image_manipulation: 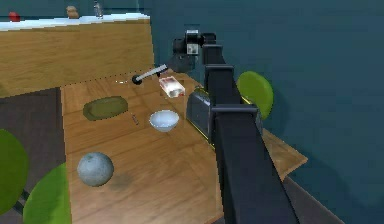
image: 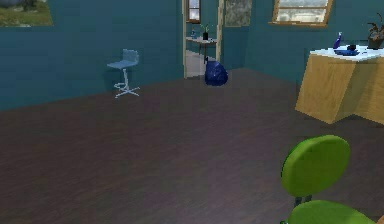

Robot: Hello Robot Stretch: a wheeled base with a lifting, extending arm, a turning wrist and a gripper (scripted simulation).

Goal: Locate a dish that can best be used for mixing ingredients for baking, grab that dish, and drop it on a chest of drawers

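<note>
Over on the arm side view, the arm (image_manipulation: 235,130) runs up across a wooden table (image_manipulation: 150,180). The gripper (image_manipulation: 180,48) sits at the arm's far end, up by the table's far edge with teal wall behind it. Its tip is too small to make out, so I cannot tell whether it holds anything.

The bowl (image_manipulation: 164,121), white and upright, stands on the table just left of the arm. Right beside it, a boxy appliance (image_manipulation: 200,112) with a yellow edge sits against the arm. Farther out lie a clear box (image_manipulation: 172,87) and a dark utensil (image_manipulation: 150,74). To the left is a flat olive mat (image_manipulation: 105,107), and nearer in, a grey ball (image_manipulation: 95,168).

Looking ahead, there's dark floor, a pale blue chair (image: 124,72) by the teal wall and a blue bag (image: 216,73) at the doorway. A wooden counter (image: 335,90) is on the right, and a green chair (image: 315,165) is close in.
</note>
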